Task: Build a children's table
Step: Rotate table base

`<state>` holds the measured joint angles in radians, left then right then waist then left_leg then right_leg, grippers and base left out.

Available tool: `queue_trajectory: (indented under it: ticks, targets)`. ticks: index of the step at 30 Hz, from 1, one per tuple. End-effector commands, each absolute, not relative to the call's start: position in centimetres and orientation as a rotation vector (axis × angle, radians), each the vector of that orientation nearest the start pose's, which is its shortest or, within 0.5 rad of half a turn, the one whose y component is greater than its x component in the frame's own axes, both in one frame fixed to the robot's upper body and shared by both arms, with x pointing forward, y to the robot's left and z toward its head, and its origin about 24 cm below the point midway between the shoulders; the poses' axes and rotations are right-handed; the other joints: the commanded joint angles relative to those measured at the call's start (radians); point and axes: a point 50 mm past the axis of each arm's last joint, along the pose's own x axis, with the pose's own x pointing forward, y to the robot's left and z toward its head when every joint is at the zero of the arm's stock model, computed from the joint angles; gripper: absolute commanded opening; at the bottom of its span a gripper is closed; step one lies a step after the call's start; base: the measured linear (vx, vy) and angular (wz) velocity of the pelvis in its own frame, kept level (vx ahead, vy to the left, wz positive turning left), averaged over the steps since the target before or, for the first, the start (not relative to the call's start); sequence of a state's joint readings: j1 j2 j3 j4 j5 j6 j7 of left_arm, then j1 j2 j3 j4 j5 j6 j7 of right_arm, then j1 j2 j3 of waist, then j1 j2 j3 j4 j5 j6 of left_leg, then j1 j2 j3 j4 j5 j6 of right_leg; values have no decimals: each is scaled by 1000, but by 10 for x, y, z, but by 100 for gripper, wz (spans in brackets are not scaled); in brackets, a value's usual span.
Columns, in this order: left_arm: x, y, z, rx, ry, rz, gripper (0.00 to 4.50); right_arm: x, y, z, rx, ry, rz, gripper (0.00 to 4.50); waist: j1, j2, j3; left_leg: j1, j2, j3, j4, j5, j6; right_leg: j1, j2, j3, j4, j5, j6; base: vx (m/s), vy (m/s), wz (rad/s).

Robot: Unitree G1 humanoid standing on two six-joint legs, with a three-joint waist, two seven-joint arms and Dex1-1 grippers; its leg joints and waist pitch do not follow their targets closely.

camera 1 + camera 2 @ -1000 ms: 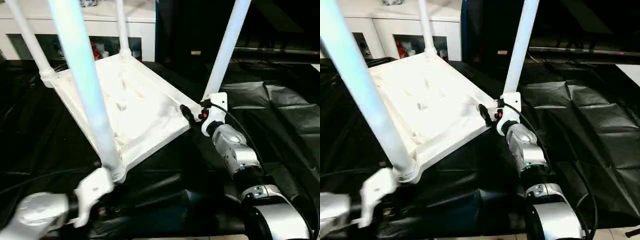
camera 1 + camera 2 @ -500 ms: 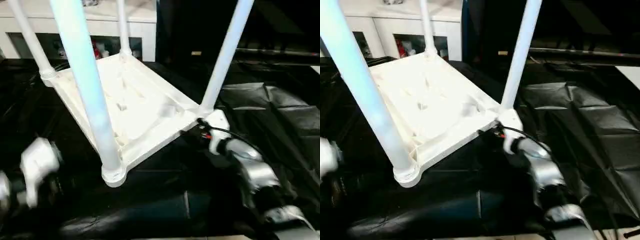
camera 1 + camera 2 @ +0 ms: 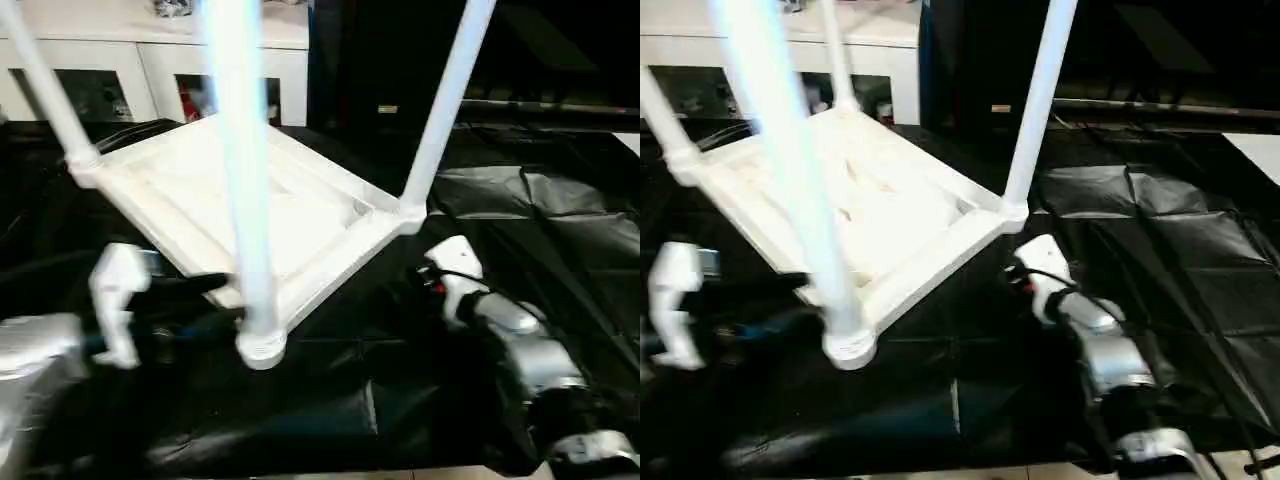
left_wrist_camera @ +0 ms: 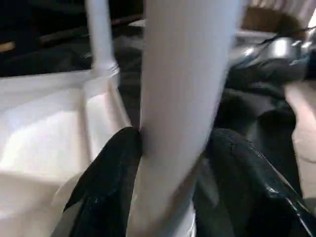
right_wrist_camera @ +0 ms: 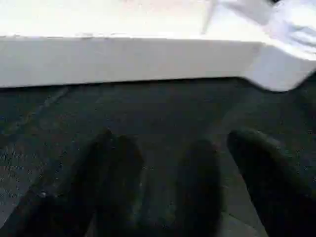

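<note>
Currently: left gripper (image 4: pixel 173 197) fingers (image 4: pixel 106 187) spread either side of the nearest leg (image 3: pixel 245 200), just above its socket; contact looks likely on one side, firm clamp can't be confirmed. Right gripper (image 5: pixel 173 182) parted, holding nothing, hovering over the black sheet (image 3: pixel 560 230) just beside the tabletop (image 3: pixel 260 215) edge, apart from it. Tabletop upside down, ribbed underside up, tilted, lying on the black sheet in front of the white cabinet (image 3: pixel 150 60). All four legs seated in corner sockets, long axes pointing up and out of frame: right-corner leg (image 3: pixel 445 100), far-left leg (image 3: pixel 45 95), back leg (image 3: pixel 830 55).
</note>
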<state>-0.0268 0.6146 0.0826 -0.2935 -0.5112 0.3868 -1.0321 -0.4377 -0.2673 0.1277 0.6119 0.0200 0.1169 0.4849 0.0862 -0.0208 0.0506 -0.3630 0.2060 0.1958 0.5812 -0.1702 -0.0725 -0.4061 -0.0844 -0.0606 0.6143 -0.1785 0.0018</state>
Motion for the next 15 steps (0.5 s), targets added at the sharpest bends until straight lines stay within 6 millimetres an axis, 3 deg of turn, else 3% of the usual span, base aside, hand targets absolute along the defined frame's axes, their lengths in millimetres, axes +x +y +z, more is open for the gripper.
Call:
queue_trajectory:
  ticks: [1,6,8,10,11,14,15]
  targets:
    - [227,178,116,79,110,-1176,257,327,-153,18,-246,350,540,419,-2,13,-57,17,19,-14,-72,-349,-42,32,-40,43,-78,-318,-166,0,0,0]
    - [237,157,109,57,114,-1188,257,334,-138,22,-237,327,577,419,0,15,-60,15,19,-13,-69,-310,-46,37,-38,41,-69,-234,-181,0,0,0]
    - [240,152,107,55,113,-1191,257,335,-132,23,-225,319,602,419,-3,16,-60,15,17,-12,-68,-315,-46,38,-38,41,-70,-242,-178,0,0,0]
    - [246,138,106,49,101,-1212,257,336,-121,24,-200,311,655,419,-7,9,-62,8,17,-14,-68,-299,-41,45,-41,42,-67,-230,-176,0,0,0]
    - [251,121,108,44,67,-1245,257,336,-110,25,-206,296,713,419,-8,7,-63,10,19,-12,-67,-288,-35,43,-42,42,-69,-226,-180,0,0,0]
    - [254,112,110,46,47,-1265,257,336,-105,26,-198,290,742,419,-14,6,-64,2,17,-14,-65,-264,-31,50,-45,41,-66,-210,-187,0,0,0]
    - [256,103,112,46,32,-1288,257,336,-104,26,-194,287,752,419,-21,-4,-65,2,18,-12,-64,-254,-21,50,-45,42,-68,-204,-191,0,0,0]
